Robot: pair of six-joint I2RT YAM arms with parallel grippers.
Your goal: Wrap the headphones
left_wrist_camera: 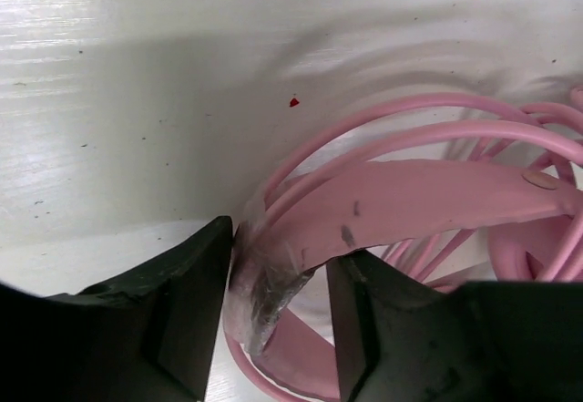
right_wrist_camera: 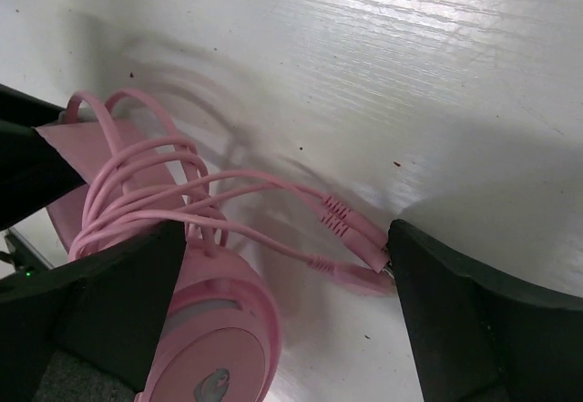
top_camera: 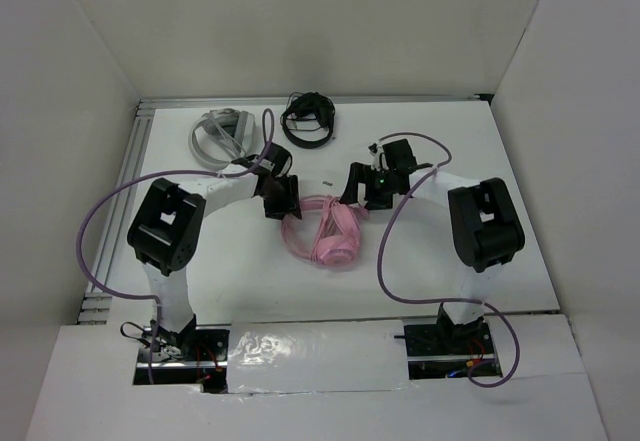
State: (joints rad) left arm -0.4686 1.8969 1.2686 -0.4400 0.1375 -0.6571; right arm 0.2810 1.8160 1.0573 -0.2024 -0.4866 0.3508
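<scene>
The pink headphones (top_camera: 325,231) lie mid-table, with the thin pink cable (right_wrist_camera: 146,197) looped in several turns round the headband (left_wrist_camera: 428,203). My left gripper (top_camera: 283,199) is at their left end. In the left wrist view it (left_wrist_camera: 278,247) is part-open around the headband end, which is wrapped in clear film. My right gripper (top_camera: 362,189) is at their upper right. In the right wrist view it (right_wrist_camera: 287,238) is open wide. A pink earcup (right_wrist_camera: 219,329) lies by its left finger, and the cable plugs (right_wrist_camera: 355,233) lie against its right fingertip.
Grey-white headphones (top_camera: 222,133) and black headphones (top_camera: 308,119) lie at the back of the table. A small dark speck (top_camera: 326,183) lies between the grippers. White walls close in the back and both sides.
</scene>
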